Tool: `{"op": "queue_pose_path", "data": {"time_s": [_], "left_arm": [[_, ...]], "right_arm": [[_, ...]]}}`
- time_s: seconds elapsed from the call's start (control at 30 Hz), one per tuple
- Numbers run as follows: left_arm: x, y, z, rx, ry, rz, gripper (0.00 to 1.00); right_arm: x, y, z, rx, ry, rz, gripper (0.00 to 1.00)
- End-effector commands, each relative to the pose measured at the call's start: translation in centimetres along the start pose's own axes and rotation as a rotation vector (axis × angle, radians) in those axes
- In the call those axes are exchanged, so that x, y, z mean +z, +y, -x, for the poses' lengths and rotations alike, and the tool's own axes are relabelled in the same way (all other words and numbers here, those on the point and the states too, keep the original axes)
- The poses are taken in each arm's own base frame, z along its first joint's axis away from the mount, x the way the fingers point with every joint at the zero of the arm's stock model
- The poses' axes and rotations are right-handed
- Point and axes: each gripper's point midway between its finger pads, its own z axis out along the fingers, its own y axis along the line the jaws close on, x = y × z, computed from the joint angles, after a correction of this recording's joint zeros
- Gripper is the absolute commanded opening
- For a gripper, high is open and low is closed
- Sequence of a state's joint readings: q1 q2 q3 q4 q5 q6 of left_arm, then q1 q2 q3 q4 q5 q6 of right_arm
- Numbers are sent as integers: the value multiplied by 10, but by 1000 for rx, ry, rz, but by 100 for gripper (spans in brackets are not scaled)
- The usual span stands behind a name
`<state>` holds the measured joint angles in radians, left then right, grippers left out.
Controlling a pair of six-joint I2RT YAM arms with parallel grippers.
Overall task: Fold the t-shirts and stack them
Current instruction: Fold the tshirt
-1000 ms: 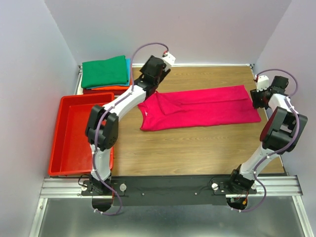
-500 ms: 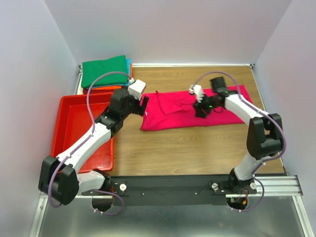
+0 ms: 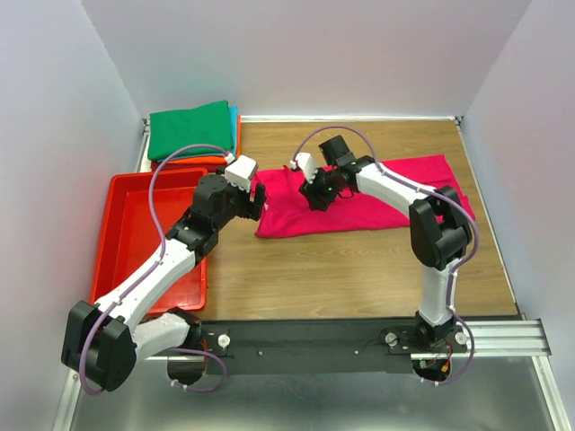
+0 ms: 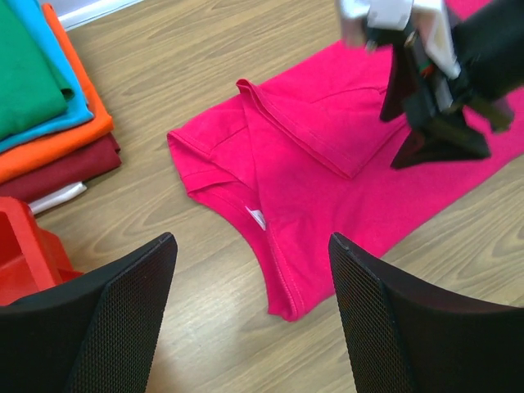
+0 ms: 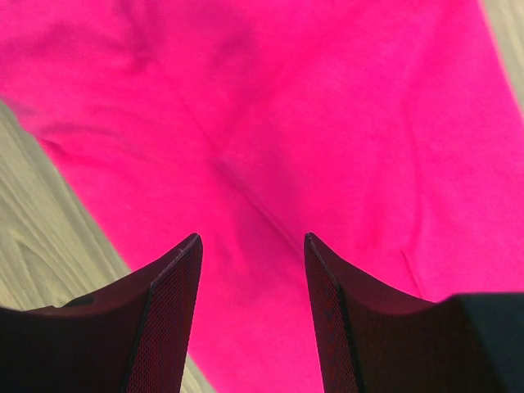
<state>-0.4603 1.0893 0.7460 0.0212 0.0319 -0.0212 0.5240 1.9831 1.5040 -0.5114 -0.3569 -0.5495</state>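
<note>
A magenta-pink t-shirt [image 3: 386, 193] lies flat on the wooden table as a long band, sides folded in; it also shows in the left wrist view [image 4: 327, 180] and fills the right wrist view [image 5: 286, 123]. My left gripper [image 3: 258, 199] is open and empty, just off the shirt's left collar end [image 4: 254, 217]. My right gripper [image 3: 316, 196] is open and empty, low over the shirt's left part. A stack of folded shirts sits at the back left: green [image 3: 190, 130] on top, then teal-blue, orange [image 4: 61, 147], dark red [image 4: 70, 168].
A red plastic tray [image 3: 126, 242] sits at the left of the table, its corner in the left wrist view [image 4: 29, 250]. Walls close in on the left, back and right. The right arm's links reach across the shirt's right half.
My left arm drew back from the shirt's far-left edge and now hovers by its collar end. My right arm swung from the far right edge across to the shirt's left part.
</note>
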Motion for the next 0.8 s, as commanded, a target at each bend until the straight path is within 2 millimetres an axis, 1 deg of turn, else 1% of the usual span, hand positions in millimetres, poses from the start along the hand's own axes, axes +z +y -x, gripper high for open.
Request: {"op": "queue_pose_path", "data": {"time_s": [0.0,0.03,0.07,0.1,0.13,0.2,0.23,0.3,0.5,0.63,0.7,0.77], "left_arm": [[-2,-1,21,-31,-64,0,82],[-3,-1,22,-29,-69,0,82],[-5,0,24,-29,-77,3,82],[-6,0,23,-28,-77,6,82],[-7,0,25,-26,-83,7,82],[-9,2,25,-22,-84,13,82],[-9,3,24,-20,-81,17,82],[-9,4,24,-13,-79,25,82],[-7,3,22,-2,-70,15,82],[-6,3,21,-1,-66,13,82],[-7,3,22,1,-67,15,82],[-7,4,22,1,-69,16,82]], "right_arm": [[14,6,-1,-1,56,-30,60],[16,5,3,5,52,-34,60],[17,3,12,10,36,-42,60],[23,2,11,15,52,-53,60],[25,0,20,6,43,-68,60],[35,-2,18,16,62,-83,60],[39,1,18,15,69,-80,60],[42,0,22,14,68,-89,60],[55,9,11,10,117,-96,60],[60,8,6,16,133,-101,59],[62,5,3,21,147,-123,57],[60,0,6,22,146,-145,50]]}}
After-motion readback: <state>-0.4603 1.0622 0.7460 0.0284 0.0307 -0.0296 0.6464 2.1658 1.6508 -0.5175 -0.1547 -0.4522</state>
